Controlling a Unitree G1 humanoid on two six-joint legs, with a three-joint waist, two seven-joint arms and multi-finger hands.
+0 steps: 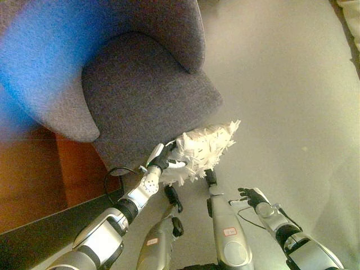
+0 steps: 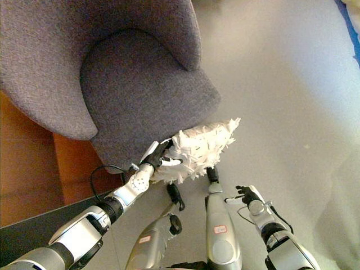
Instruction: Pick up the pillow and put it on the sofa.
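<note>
The left hand [image 1: 161, 160] is open at the pillow's edge just before the sofa [image 1: 146, 90]; an edge grip could slip. The right hand [image 1: 254, 197] hangs loosely apart.

Silver-grey arms end in dark, white-tipped hands [image 1: 160, 161].
</note>
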